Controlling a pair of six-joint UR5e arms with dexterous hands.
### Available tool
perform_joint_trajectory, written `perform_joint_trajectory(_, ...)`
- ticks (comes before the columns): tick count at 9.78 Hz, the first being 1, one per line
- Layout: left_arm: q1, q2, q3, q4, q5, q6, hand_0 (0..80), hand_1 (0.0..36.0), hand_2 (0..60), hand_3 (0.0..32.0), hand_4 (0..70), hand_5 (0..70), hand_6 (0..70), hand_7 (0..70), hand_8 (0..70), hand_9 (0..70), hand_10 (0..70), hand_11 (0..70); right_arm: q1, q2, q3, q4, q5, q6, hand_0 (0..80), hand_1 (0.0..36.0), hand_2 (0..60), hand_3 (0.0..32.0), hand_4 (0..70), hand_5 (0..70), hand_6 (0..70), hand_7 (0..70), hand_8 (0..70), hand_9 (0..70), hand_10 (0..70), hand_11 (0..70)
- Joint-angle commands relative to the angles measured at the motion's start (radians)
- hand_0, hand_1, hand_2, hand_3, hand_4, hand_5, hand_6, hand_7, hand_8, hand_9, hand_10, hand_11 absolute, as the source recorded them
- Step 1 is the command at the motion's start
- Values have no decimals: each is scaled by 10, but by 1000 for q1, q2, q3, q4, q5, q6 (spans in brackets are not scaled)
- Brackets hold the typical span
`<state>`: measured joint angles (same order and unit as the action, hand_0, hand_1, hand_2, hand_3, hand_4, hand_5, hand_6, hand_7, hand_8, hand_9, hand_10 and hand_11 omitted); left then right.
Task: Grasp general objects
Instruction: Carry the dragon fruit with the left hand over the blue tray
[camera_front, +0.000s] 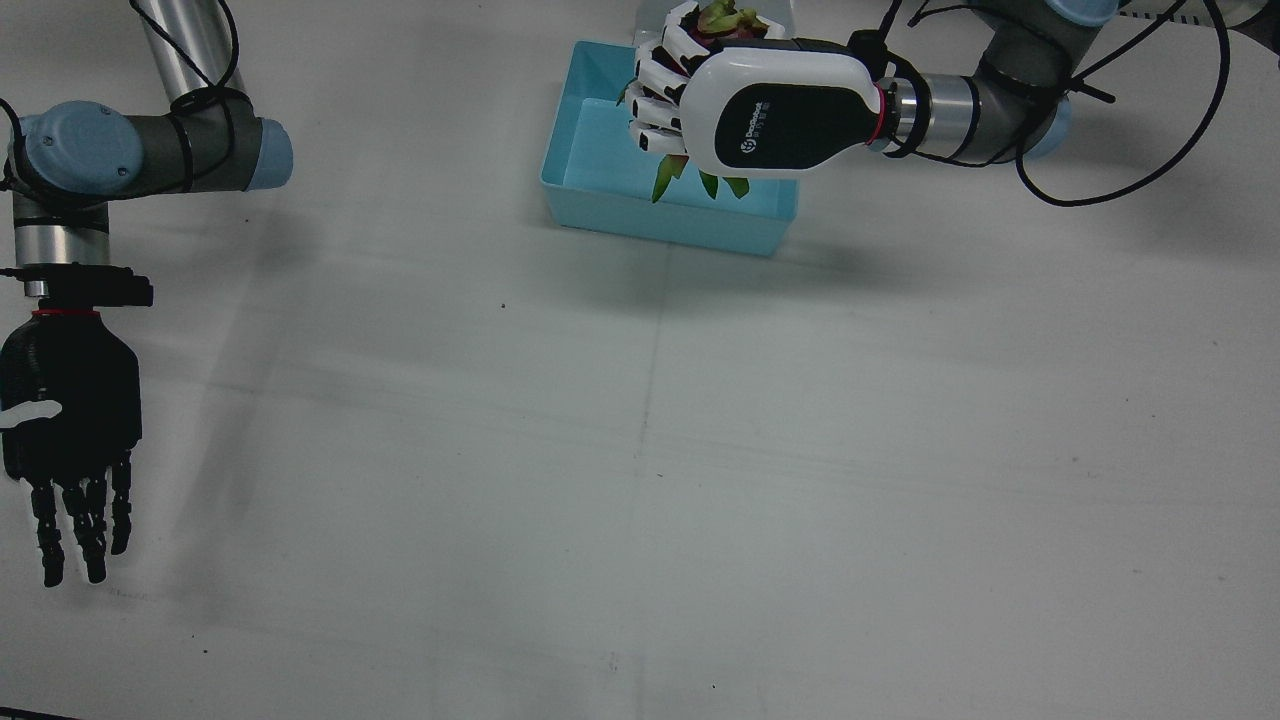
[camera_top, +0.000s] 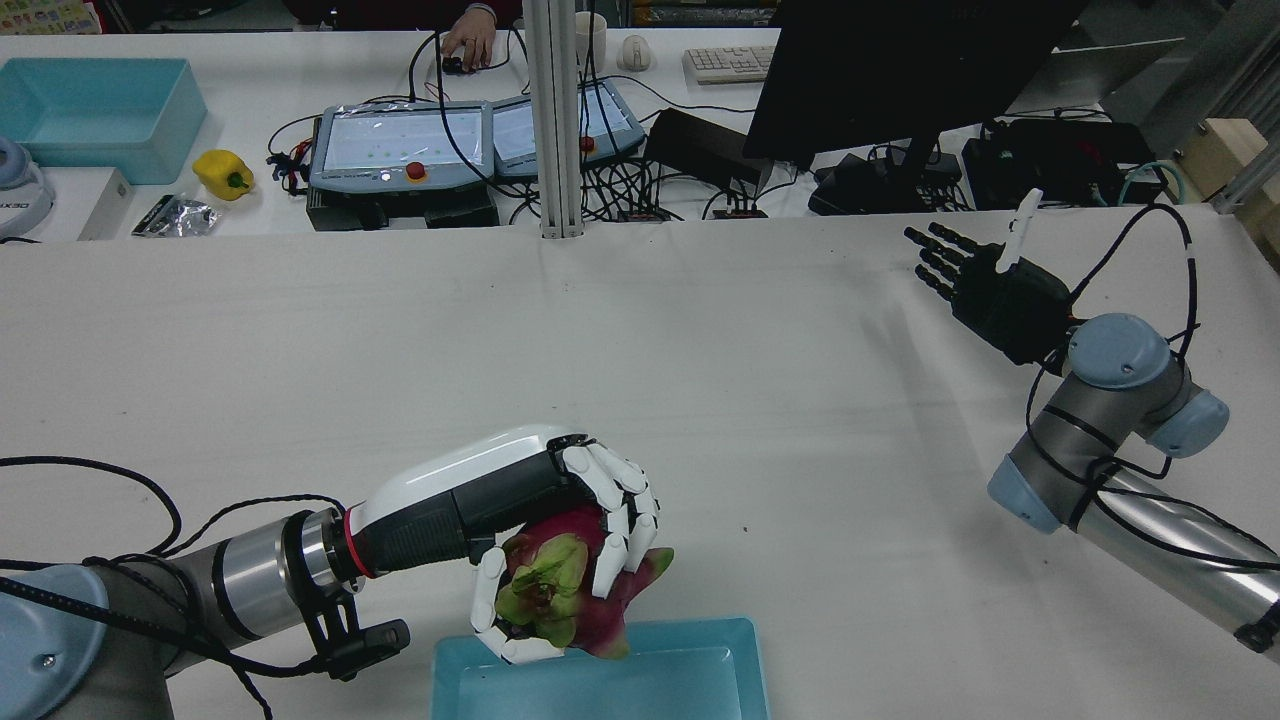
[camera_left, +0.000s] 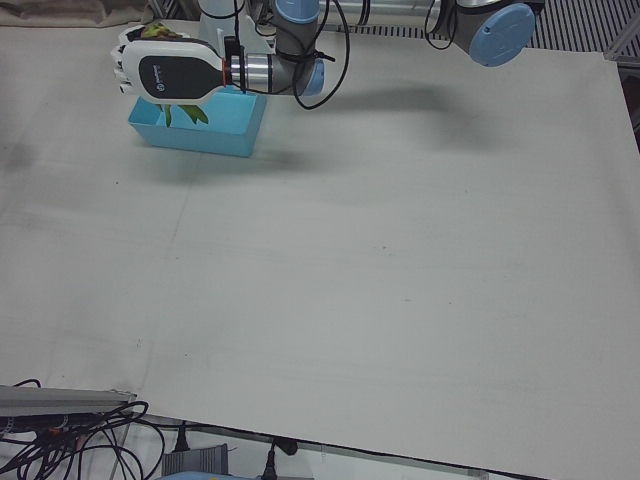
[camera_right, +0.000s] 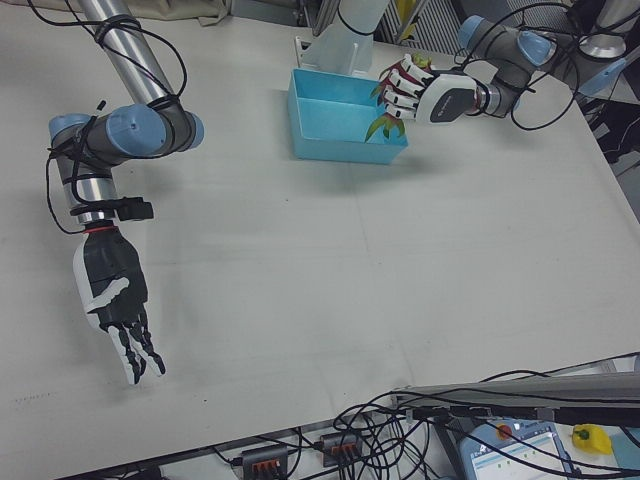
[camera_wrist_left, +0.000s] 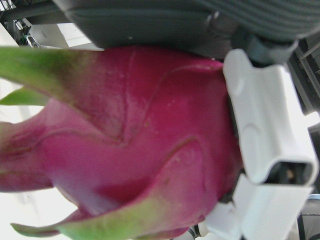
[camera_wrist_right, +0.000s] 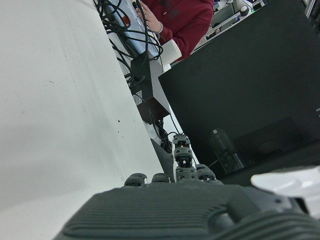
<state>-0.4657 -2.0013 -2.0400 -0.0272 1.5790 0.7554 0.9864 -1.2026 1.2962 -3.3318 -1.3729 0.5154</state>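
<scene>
A magenta dragon fruit (camera_top: 570, 590) with green scales is held in my white left hand (camera_top: 520, 510), fingers wrapped around it, above the light blue bin (camera_top: 700, 670). In the front view the left hand (camera_front: 770, 105) hovers over the bin (camera_front: 585, 150), with the fruit's green tips (camera_front: 700, 182) hanging below it. The left hand view is filled by the fruit (camera_wrist_left: 130, 145) pressed against a white finger (camera_wrist_left: 265, 130). My black right hand (camera_front: 70, 440) stays open with fingers spread above bare table, far from the bin. The right hand (camera_top: 990, 285) holds nothing.
The white table (camera_front: 650, 450) stretches wide between the two arms. Behind its far edge stand teach pendants (camera_top: 400, 150), cables, a dark monitor (camera_top: 880, 70), a spare blue bin (camera_top: 95, 115) and a yellow pepper (camera_top: 222, 172). A person's hand (camera_top: 470, 45) rests there.
</scene>
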Motion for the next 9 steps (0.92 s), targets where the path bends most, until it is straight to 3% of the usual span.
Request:
perform_joint_trajectory(1,60,-17,-20,3,13,-4,800,360,600,0,700,700,700,700,552,700,629,700,0,0,0,0,0,0,0,0,0,0,0,0,0,0,0,0,0,0)
perform_joint_trajectory(3,85,-45,-20,15,15,-1,800,360,600,0,700,700,697,700,540,700,589,700,0,0,0,0,0,0,0,0,0,0,0,0,0,0,0,0,0,0)
perform_joint_trajectory(4,87,-45,-20,15,15,-1,800,360,600,0,700,700,634,700,490,670,525,700,0,0,0,0,0,0,0,0,0,0,0,0,0,0,0,0,0,0)
perform_joint_trajectory(5,88,-47,-19,13,32,-1,800,360,600,0,700,700,483,700,350,495,393,578,0,0,0,0,0,0,0,0,0,0,0,0,0,0,0,0,0,0)
perform_joint_trajectory(6,91,-50,-19,12,56,1,757,360,600,0,700,511,171,424,70,101,175,289,0,0,0,0,0,0,0,0,0,0,0,0,0,0,0,0,0,0)
perform_joint_trajectory(7,90,-50,-17,4,56,1,554,360,600,0,343,22,16,159,0,17,46,101,0,0,0,0,0,0,0,0,0,0,0,0,0,0,0,0,0,0)
perform_joint_trajectory(8,90,-50,-17,3,56,1,517,360,600,0,52,0,0,7,0,0,0,0,0,0,0,0,0,0,0,0,0,0,0,0,0,0,0,0,0,0)
perform_joint_trajectory(9,90,-50,-19,0,56,1,507,360,600,46,0,0,0,0,0,0,0,0,0,0,0,0,0,0,0,0,0,0,0,0,0,0,0,0,0,0)
